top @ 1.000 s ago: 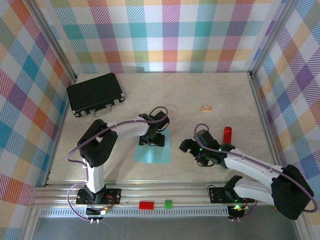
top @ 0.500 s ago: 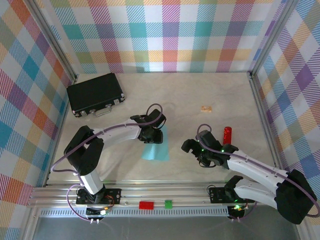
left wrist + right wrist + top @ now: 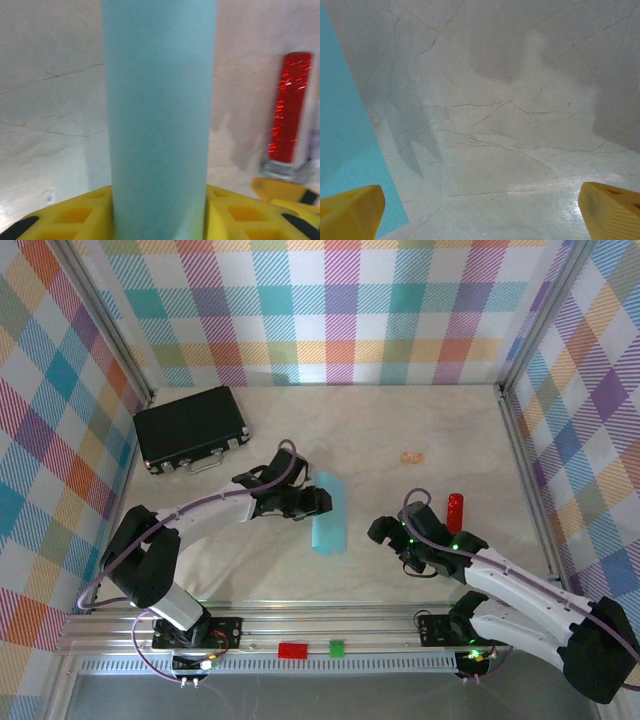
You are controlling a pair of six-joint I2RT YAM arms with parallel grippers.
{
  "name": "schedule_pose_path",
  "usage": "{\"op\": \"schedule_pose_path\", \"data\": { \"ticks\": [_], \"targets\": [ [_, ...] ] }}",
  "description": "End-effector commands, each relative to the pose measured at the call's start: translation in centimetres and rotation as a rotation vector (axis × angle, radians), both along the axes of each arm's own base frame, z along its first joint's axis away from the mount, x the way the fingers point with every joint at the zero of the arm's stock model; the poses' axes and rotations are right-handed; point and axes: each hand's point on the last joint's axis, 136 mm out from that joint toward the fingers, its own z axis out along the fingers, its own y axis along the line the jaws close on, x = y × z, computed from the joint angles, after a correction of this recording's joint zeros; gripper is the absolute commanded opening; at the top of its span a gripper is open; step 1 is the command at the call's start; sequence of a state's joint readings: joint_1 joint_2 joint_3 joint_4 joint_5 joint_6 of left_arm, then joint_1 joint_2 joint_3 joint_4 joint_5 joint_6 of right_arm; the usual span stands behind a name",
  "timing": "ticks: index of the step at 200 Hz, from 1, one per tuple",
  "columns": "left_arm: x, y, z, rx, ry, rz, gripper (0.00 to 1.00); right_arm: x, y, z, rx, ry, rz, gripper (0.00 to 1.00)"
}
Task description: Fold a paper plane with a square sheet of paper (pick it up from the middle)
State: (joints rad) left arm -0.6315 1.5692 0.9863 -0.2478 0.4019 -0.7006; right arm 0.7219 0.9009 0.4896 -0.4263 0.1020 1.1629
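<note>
— Above the table's middle, what is changing?
— I'm lifting the thin light turquoise-blue square sheet of paper (image 3: 329, 523) off the pale marbled table (image 3: 400, 420). My left gripper (image 3: 312, 502) is pinching it at the middle, with the yellow fingers (image 3: 75, 215) closing on either side. It's hanging as a narrow draped strip, clear of the surface as far as I can judge.
— And against a second ago?
— Back then the sheet was lying flat under that gripper, and half a second ago it was partly raised. Now my wrist is swinging to point right, carrying the sheet toward my other arm.
— Right side?
— My right gripper (image 3: 480, 212) is waiting near the sheet, jaws spread wide, holding nothing, barely shifting.
— Meaning for the task?
— Pick-up from the middle is looking done. No crease is showing yet, so the folding is all still ahead. The red-tipped marker (image 3: 456, 508), small tan scrap (image 3: 412, 456) and black hard case (image 3: 190, 427) are sitting well apart from the sheet.
</note>
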Motion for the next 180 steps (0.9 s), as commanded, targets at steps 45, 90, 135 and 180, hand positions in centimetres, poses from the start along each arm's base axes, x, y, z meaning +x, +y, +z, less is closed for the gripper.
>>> {"op": "schedule_pose_path", "data": {
  "ticks": [45, 90, 135, 180],
  "targets": [
    [-0.6, -1.4, -1.5, -0.212, 0.137, -0.008, 0.43, 0.4, -0.2, 1.0, -0.002, -0.059, 0.021, 0.99],
    [-0.7, -0.5, -5.0, -0.136, 0.180, 0.018, 0.42, 0.8, 1.4, 1.4, 0.049, -0.073, 0.074, 0.99],
    [-0.9, 1.0, -7.5, -0.007, 0.204, 0.022, 0.42, 1.2, 2.7, 1.4, 0.051, -0.061, 0.126, 0.99],
    [-0.5, 2.8, -7.8, 0.136, 0.159, 0.006, 0.53, 1.3, 3.4, 0.8, 0.058, -0.053, 0.150, 0.99]
  ]
}}
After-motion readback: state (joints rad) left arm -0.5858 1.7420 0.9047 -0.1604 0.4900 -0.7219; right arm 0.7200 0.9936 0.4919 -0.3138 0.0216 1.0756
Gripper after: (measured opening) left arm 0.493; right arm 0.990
